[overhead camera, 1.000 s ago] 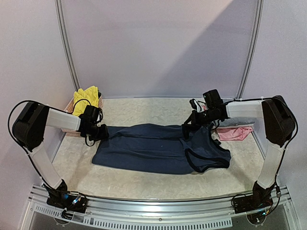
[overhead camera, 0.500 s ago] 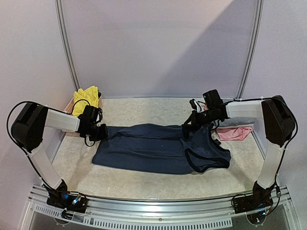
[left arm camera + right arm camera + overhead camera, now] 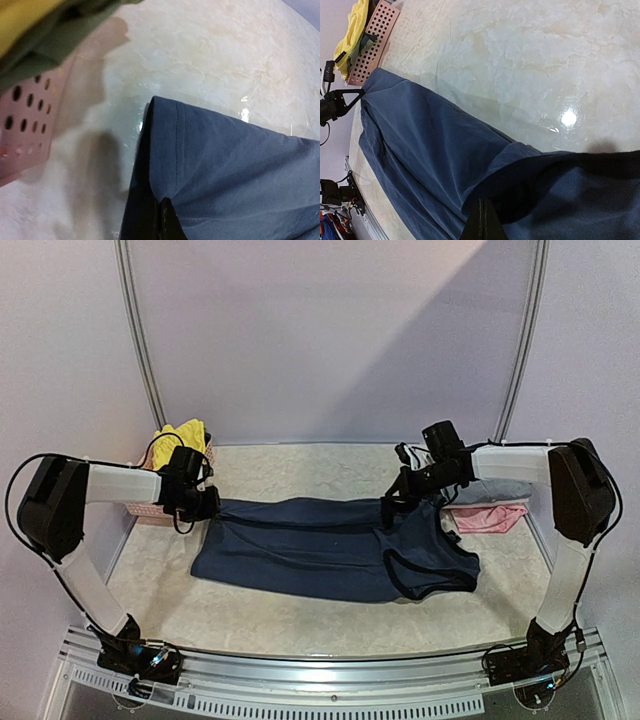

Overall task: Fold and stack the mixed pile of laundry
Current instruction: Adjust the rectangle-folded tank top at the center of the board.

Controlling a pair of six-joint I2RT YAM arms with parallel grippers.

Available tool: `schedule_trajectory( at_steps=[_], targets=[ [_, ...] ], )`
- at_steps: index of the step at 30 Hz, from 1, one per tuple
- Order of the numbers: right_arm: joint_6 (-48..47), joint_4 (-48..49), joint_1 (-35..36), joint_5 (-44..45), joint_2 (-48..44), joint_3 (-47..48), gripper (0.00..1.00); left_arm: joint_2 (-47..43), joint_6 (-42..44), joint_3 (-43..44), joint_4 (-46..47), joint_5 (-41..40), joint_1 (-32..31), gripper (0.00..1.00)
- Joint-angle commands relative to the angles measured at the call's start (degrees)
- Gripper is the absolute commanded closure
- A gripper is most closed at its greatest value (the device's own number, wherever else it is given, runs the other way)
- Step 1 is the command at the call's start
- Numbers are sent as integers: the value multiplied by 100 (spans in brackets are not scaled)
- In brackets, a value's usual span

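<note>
top view with both wrist views. the navy top [image 3: 330,550] lies folded in half lengthwise across the middle of the table [image 3: 300,465], hem to the left, neck and armholes to the right. the left gripper [image 3: 203,506] is clenched on the far hem corner, just beside the basket [image 3: 148,508]. the right gripper [image 3: 390,502] is clenched on the far edge near an armhole. each wrist view shows a pinch of navy cloth between closed jaws. judged step: tugging the far long edge straight to neaten the lengthwise fold. to do it well, raise both pinches together, only enough to clear the cloth below. keep the edge taut between them, pull it straight, and lay it down parallel to the near edge before letting go. uneven height or pace would likely skew the fold, and a high lift may drag the whole top. the yellow garment [image 3: 180,435] on the basket is not yet folded; the pink piece [image 3: 490,518] at far right already is.
</note>
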Motion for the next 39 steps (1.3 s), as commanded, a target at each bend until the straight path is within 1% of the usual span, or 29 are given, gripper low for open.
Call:
schedule_trajectory(
  at_steps=[1,6,10,14,15,16,18,19,22,25,28,30,34,39],
  targets=[
    [-104,-260,36,112,-151,-148,100,-282,193,80,-530,-511,160,100],
    [-7,-83,32,216,155,-273,100,-108,266,-42,-539,-567,169,100],
    [104,178,36,18,521,-227,100,259,330,-34,-431,-390,181,100],
    [174,362,51,-133,657,-375,100,378,343,-35,-338,-308,179,100],
    [167,386,51,-168,658,-423,99,352,344,-41,-325,-313,181,98],
    [160,398,61,-203,659,-471,98,313,344,-50,-311,-308,178,93],
    [141,402,65,-241,659,-544,94,227,336,-73,-303,-318,178,76],
    [132,392,66,-240,639,-563,91,177,342,-82,-277,-308,170,71],
    [121,234,84,-160,519,-571,84,-54,364,-76,-280,-279,134,60],
    [88,0,158,33,250,-519,72,-319,474,54,-525,-500,-11,53],
    [11,-288,342,237,-73,-366,66,-484,678,236,-619,-576,-205,52],
    [19,-276,474,330,-220,-308,63,-501,845,367,-608,-504,-360,52],
    [202,67,573,469,-223,-274,64,-213,1023,722,-662,-318,-627,52],
    [463,546,688,505,109,-238,65,538,1192,1235,-609,-26,-727,55]
  ],
)
